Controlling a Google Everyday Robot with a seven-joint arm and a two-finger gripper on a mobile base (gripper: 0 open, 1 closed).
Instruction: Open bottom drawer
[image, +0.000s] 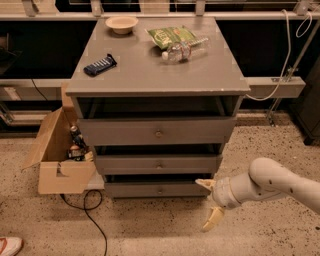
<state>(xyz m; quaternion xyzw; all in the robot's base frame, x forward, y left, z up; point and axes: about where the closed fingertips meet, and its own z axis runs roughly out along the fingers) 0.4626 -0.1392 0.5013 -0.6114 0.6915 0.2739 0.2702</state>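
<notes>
The grey cabinet has three drawer fronts. The bottom drawer (159, 190) is the narrowest and lowest, shut or nearly so, with a small round brass knob (160, 190) at its centre. My gripper (208, 204) hangs low to the right of that drawer front, near its right end and just above the floor. Its two pale fingers are spread apart, one at drawer height and one lower, holding nothing. The white arm (270, 186) comes in from the right.
An open cardboard box (59, 160) with bottles stands left of the cabinet, a black cable (85, 205) on the floor beside it. On the cabinet top lie a bowl (122, 23), a dark packet (100, 65), a green bag (172, 36) and a plastic bottle (183, 50).
</notes>
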